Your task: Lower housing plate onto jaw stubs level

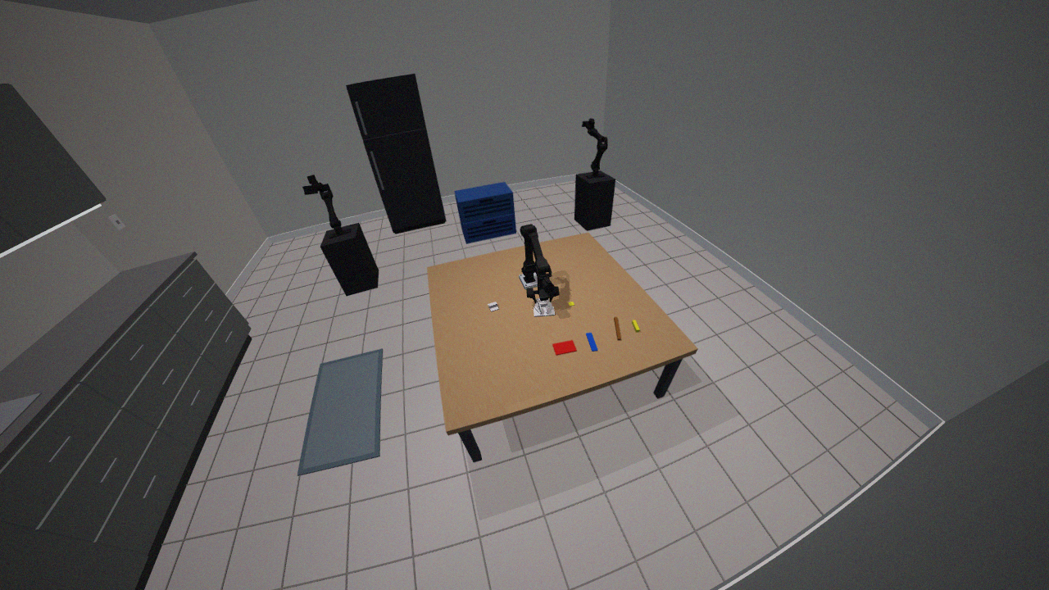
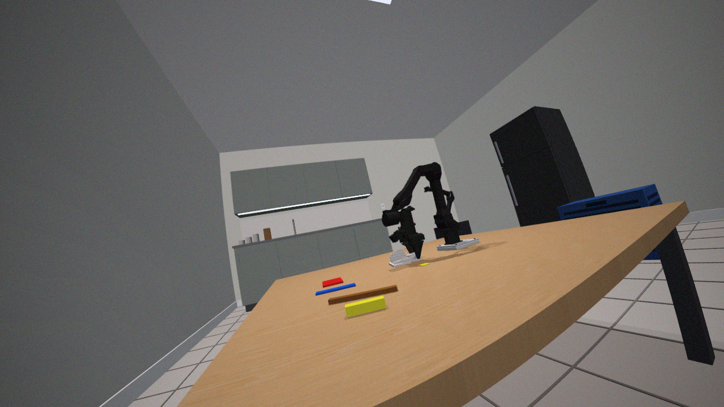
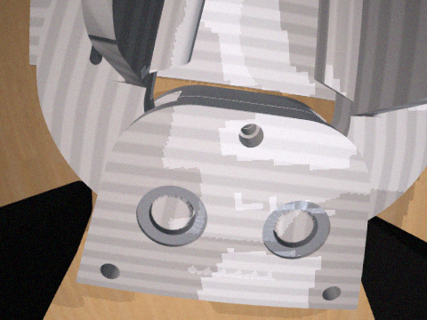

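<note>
The white housing plate (image 3: 240,178) fills the lower middle of the wrist view and looks roughly level. Pale round ends show inside its two grey-ringed holes. Two grey-white jaws (image 3: 173,40) (image 3: 391,58) rise beyond its curved edge. Beneath lies a wide pale base (image 3: 62,120) (image 1: 543,314), on the table. My gripper (image 3: 227,212) (image 2: 418,255) is open, its black fingers low on either side of the plate, with thin gaps at the plate's edges. How fully the plate sits on the stubs underneath is hidden.
On the table (image 1: 498,381) (image 2: 455,314) are a red block (image 1: 564,347) (image 2: 332,281), a blue bar (image 1: 591,342) (image 2: 335,289), a brown bar (image 1: 617,328) (image 2: 362,294) and a yellow block (image 1: 636,325) (image 2: 365,306). A small yellow piece (image 1: 570,303) (image 2: 424,264) lies beside the base. A small white part (image 1: 492,306) lies left.
</note>
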Action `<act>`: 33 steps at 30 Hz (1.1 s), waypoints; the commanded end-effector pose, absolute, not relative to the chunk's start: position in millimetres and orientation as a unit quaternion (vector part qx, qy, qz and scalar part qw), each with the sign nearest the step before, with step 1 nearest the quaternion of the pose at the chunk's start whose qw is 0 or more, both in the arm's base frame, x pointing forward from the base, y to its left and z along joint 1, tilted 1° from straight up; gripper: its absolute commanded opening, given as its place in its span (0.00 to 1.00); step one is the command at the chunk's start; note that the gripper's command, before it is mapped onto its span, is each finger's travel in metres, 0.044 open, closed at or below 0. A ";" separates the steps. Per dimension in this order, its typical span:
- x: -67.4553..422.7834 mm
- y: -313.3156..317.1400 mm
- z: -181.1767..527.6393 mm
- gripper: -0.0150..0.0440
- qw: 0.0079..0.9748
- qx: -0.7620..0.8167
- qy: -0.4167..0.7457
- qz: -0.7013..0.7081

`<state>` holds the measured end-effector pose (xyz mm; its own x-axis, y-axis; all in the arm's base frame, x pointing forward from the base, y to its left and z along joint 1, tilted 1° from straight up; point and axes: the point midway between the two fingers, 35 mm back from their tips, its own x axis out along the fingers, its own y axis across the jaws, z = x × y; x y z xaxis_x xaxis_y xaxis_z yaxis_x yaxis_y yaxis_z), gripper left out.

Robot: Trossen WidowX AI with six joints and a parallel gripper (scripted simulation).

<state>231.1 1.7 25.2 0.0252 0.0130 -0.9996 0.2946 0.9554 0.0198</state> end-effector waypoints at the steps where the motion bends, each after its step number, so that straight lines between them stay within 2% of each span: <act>1: 231.1 1.7 25.2 1.00 0.707 0.111 0.691 -0.100; 14: 231.7 1.6 30.9 1.00 0.707 0.111 0.691 -0.100; 22: 226.9 1.0 99.2 1.00 0.706 0.113 0.692 -0.100; 27: 229.4 0.5 94.9 1.00 0.709 0.113 0.688 -0.101; 33: 202.2 -2.9 148.3 1.00 0.706 0.113 0.692 -0.100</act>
<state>211.7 -1.8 121.8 -0.0017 0.0128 -0.9999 0.3007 0.9536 0.0117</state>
